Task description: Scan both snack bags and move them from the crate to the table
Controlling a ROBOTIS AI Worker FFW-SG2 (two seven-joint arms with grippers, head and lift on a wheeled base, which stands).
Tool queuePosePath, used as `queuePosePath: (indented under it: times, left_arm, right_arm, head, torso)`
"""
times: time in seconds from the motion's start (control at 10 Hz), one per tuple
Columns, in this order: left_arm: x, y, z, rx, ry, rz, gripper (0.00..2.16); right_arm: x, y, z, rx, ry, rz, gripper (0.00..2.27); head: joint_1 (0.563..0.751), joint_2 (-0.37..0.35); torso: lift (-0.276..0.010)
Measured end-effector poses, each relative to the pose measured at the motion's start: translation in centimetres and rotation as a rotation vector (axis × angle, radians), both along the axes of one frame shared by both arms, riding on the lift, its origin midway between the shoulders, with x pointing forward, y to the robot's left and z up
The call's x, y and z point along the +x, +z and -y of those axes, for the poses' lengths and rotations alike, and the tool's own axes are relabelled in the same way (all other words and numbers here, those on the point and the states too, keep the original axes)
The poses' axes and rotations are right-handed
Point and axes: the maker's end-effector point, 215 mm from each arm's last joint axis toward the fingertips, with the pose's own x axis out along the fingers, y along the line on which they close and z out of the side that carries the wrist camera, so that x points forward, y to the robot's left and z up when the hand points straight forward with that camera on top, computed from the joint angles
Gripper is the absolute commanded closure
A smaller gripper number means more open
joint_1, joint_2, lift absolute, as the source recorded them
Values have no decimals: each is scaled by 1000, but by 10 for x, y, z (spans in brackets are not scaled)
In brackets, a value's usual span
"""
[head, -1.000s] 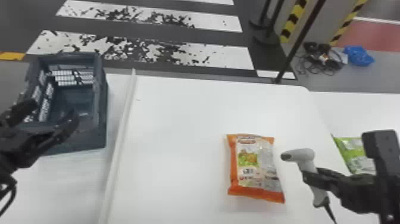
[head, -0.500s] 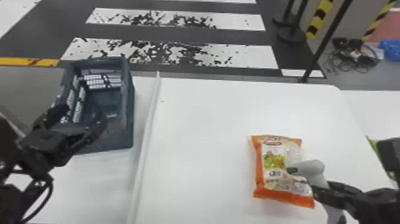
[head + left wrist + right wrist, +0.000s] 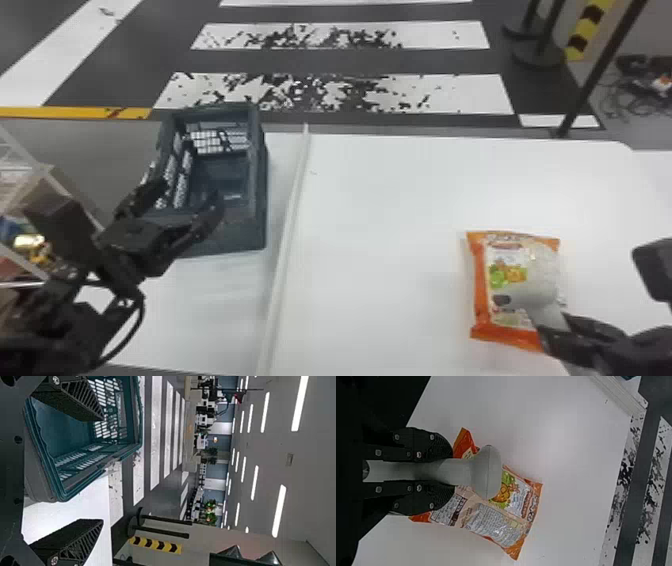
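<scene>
A white table point(image 3: 390, 195) stands before a floor point(image 3: 380, 62) with white stripes; a dark post point(image 3: 595, 75) rises beyond its far edge. A pale strip point(image 3: 290, 225) runs between the crate point(image 3: 259, 175) and the orange bag point(image 3: 482, 285), which lies on the table, well in from the far edge. The left gripper point(image 3: 190, 191), fingers spread, is at the crate's near side. The right gripper point(image 3: 552, 327) pinches the scanner point(image 3: 542, 285) over the bag. White tabletop separates bag and strip.
</scene>
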Motion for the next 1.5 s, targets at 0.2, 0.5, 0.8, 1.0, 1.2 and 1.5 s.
queuePosePath:
  times: [0.2, 0.5, 0.8, 1.0, 1.2, 1.5]
  left_arm:
    - [0, -1, -2, 1, 3, -2, 83]
    - [0, -1, -2, 0, 3, -1, 83]
    - [0, -1, -2, -1, 2, -2, 83]
    - [0, -1, -2, -2, 2, -2, 83]
    - [0, -1, -2, -2, 1, -1, 83]
    - [1, 1, -2, -2, 1, 1, 83]
  right_arm:
    - [1, -6, -2, -13, 6, -9, 2250]
    - [2, -6, 0, -24, 4, -5, 2250]
    - [26, 0, 38, -95, -62, 57, 2250]
    - [53, -3, 74, -113, -118, 104, 2250]
    - [83, -16, 109, -123, -164, 138, 2250]
    - [119, -45, 143, -149, -193, 177, 2250]
  head:
    - [695, 109]
    - [695, 107]
    - [695, 46]
    - [695, 0]
    - [695, -53]
    - [695, -96]
  torso:
    - [-88]
    - [-88]
    - [-88]
    - [-88]
    - [-88]
    - [-88]
